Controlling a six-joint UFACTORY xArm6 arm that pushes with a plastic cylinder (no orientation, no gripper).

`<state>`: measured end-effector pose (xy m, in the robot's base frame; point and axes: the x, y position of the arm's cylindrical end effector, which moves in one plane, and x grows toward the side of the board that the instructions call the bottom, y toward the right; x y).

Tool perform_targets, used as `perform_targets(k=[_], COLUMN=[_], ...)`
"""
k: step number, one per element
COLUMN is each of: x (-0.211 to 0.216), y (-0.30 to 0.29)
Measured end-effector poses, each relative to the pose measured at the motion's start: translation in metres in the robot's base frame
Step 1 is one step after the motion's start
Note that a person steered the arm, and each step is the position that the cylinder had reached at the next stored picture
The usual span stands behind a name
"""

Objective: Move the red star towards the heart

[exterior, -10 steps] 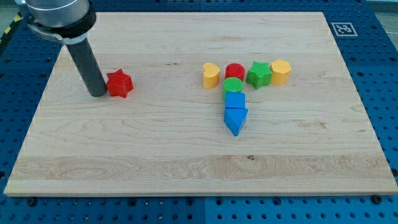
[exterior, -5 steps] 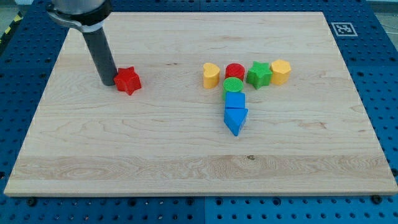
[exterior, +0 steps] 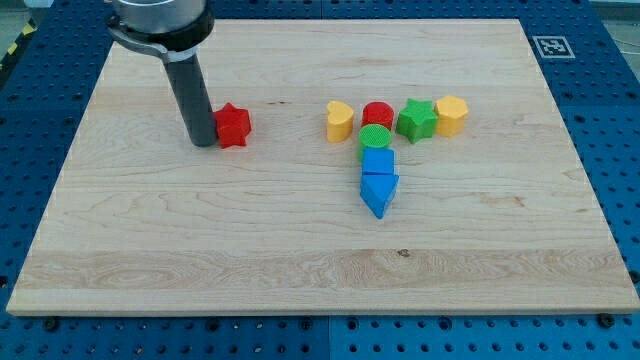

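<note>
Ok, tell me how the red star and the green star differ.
The red star stands alone at the view's left with my tip against its left side; the green star sits in the cluster, between the red cylinder and a yellow block. Colours differ. Both share the star shape and look alike in size.

My tip (exterior: pixel 203 143) ends a straight, dark grey, matte rod under a wider silver and black collar.

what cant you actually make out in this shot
- Camera view: the arm above the rod is cut off by the view's top edge.
- My tip sits at the red star's left side; the rod hides whether they touch.
- The red cylinder is partly hidden by the green cylinder in front.
- The marker at the board's corner is too small to read.
</note>
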<state>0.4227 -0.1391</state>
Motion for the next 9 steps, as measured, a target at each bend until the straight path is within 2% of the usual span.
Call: perform_targets(k=[6, 9], x=[-0.002, -0.015], y=[0.058, 0.046])
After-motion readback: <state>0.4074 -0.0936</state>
